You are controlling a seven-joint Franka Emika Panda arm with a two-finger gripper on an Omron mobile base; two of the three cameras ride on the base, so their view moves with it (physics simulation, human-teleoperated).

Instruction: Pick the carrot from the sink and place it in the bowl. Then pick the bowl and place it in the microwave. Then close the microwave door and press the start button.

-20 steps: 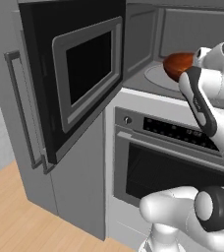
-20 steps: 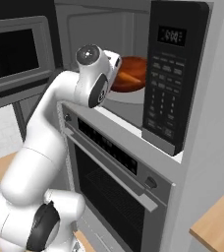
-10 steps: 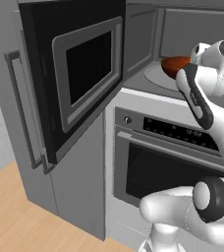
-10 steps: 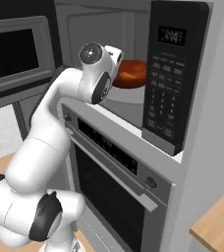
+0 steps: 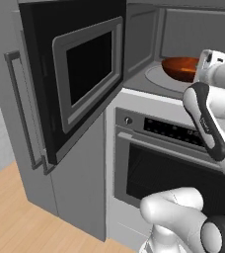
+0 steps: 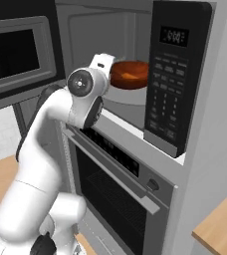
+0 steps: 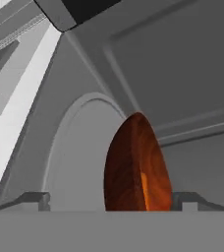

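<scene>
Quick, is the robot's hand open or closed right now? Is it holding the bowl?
Gripper: open, holding nothing. Its fingertips stand apart on either side of the bowl, which sits in the microwave.

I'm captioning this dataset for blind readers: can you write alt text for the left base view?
A reddish-brown bowl sits on the pale turntable inside the open microwave, with the robot's white arm reaching up beside it. The microwave door hangs wide open to the left, and below is an oven with a dark glass front.
</scene>
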